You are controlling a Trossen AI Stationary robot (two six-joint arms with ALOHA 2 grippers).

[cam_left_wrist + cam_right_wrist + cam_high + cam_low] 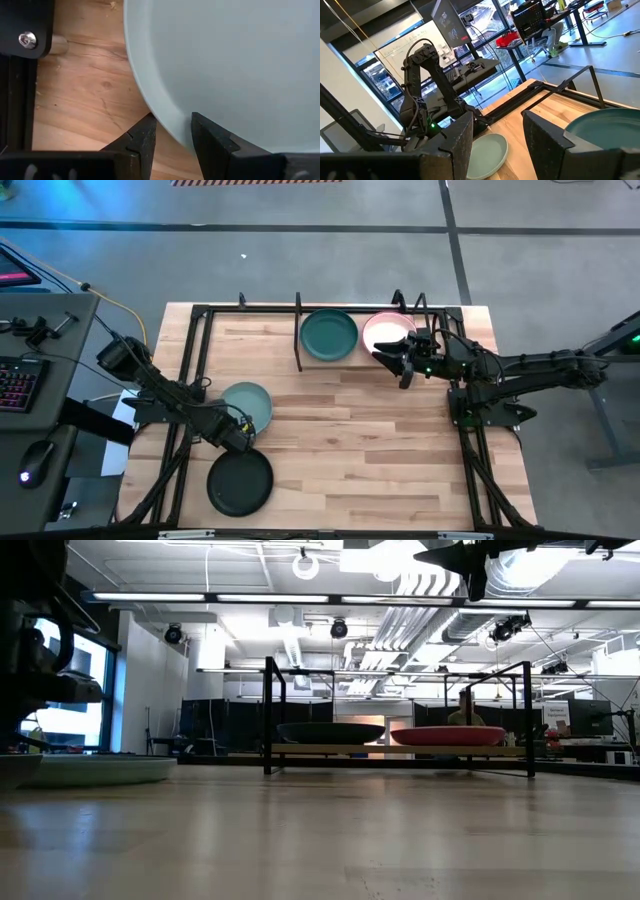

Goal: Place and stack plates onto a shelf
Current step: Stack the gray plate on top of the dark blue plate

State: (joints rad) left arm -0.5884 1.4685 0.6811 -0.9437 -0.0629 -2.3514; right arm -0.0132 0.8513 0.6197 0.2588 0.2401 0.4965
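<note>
The left gripper (243, 436) sits low at the near-left part of the table (380, 440), its two fingers (142, 142) straddling the rim of the pale green plate (248, 402): one finger is outside the rim on the wood, the other over the plate's inner surface. The fingers stand a little apart around the rim; whether they actually press on it cannot be told. That plate lies flat on the tabletop, right side up, between the left arm and the table's middle. Just beside it, nearer the front edge, the black plate (240, 483) also lies flat on the table, partly under the arm.

At the far edge stands the shelf (400, 751), a light wooden board with thin black upright rods. It holds two plates side by side, both flat: the dark teal plate (329, 335) toward the left and a pink plate (385, 330) to its right. In the low view the pink plate shows a magenta rim; whether more than one plate is stacked there cannot be told.

The right gripper (400, 360) hangs above the near edge of the pink plate, well clear of the table, its fingers spread and holding nothing.
</note>
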